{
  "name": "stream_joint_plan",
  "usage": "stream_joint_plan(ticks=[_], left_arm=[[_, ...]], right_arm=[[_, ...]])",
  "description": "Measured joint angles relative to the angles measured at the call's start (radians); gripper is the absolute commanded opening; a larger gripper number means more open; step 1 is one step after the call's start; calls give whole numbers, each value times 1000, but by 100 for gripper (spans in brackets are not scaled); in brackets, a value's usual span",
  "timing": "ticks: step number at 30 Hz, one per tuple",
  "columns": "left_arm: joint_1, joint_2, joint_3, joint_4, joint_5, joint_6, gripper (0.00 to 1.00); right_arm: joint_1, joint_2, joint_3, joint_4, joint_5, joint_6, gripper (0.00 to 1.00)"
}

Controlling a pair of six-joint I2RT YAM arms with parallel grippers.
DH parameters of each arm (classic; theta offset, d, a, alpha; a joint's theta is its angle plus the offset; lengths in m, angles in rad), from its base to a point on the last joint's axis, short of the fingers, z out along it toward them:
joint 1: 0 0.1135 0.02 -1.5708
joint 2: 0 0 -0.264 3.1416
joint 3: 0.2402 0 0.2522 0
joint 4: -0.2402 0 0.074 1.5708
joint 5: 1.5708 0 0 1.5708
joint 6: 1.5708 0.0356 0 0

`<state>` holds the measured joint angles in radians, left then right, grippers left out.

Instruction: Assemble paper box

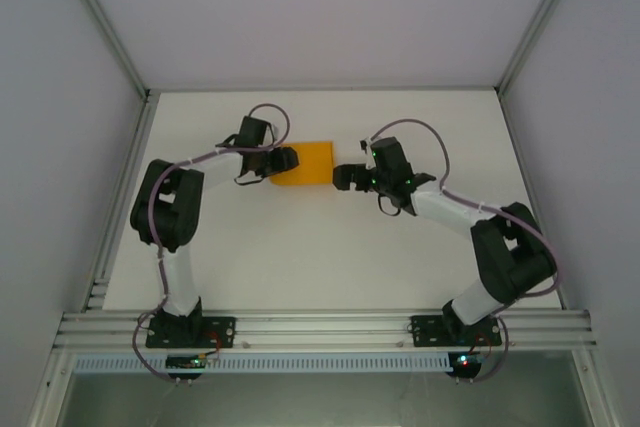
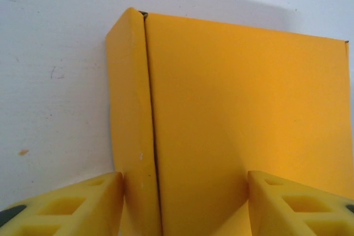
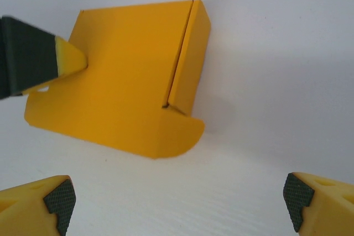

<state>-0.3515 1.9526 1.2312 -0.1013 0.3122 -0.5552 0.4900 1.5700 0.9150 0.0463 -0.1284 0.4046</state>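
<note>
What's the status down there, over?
Left gripper open, fingers over the paper box. Right gripper open, just short of it. Box partly folded, rounded tab sticking out.

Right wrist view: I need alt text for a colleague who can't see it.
An orange paper box, partly folded with its right side wall raised and a rounded tab at the near corner, lies on a white table. One left gripper fingertip is over the middle of its left side; the right gripper hangs open short of it.
</note>
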Motion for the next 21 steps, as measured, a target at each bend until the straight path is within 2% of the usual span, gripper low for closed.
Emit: stream_joint_plan(ticks=[8,10,16,21], left_arm=[[107,-8,-159,257,232,-50,51],[132,-8,-190,304,278,-69,46],[176,-5,-253,418,365,-125,43],[195,0,-290,489,412,-169,43]], right_arm=[[-48,190,232,-100,-90,42,99],[-55,239,302,-130,-118,55,100],[-65,389,474,-180,-230,120,99],[-67,486,552,-211,-313,178,99]])
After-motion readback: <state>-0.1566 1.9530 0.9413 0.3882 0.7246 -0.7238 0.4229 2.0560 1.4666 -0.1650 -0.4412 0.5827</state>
